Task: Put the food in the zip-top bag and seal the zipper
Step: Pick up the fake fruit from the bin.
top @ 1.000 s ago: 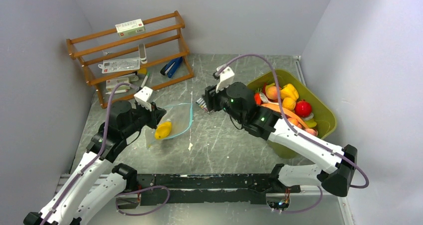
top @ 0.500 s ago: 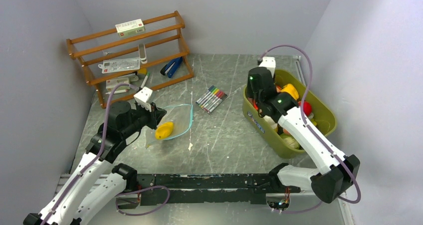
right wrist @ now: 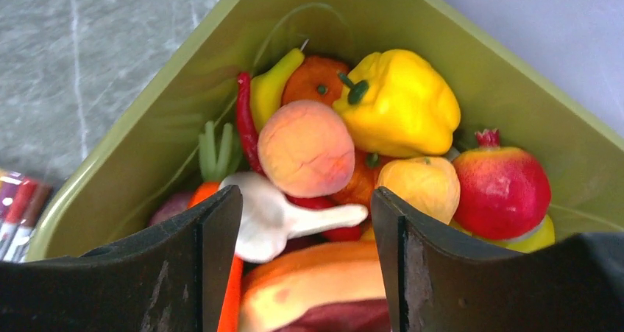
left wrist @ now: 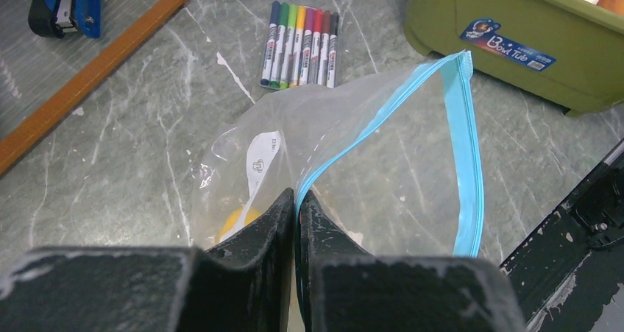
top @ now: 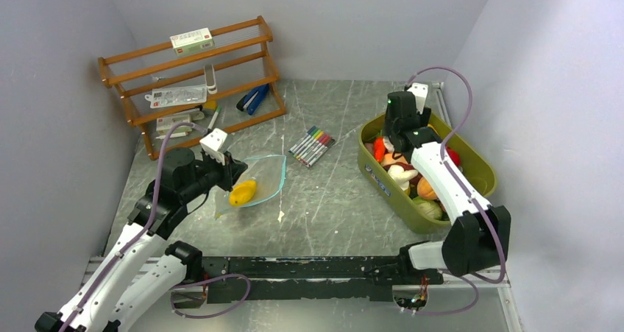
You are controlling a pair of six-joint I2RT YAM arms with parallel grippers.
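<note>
The clear zip-top bag hangs from my left gripper with its mouth held open, and one yellow food piece sits inside. My left gripper is shut on the bag's teal-blue zipper at its near edge. My right gripper is open and empty just above the food in the olive-green tub. In the right wrist view its gripper hangs over a white garlic, a peach, a yellow pepper and a red pomegranate.
Several marker pens lie between the bag and the tub. A wooden rack with boxes and a blue stapler stands at the back left. A black rail runs along the near edge.
My right arm has swung from over the markers at the table's middle to the right, and now hangs over the tub. My left gripper has kept hold of the bag.
</note>
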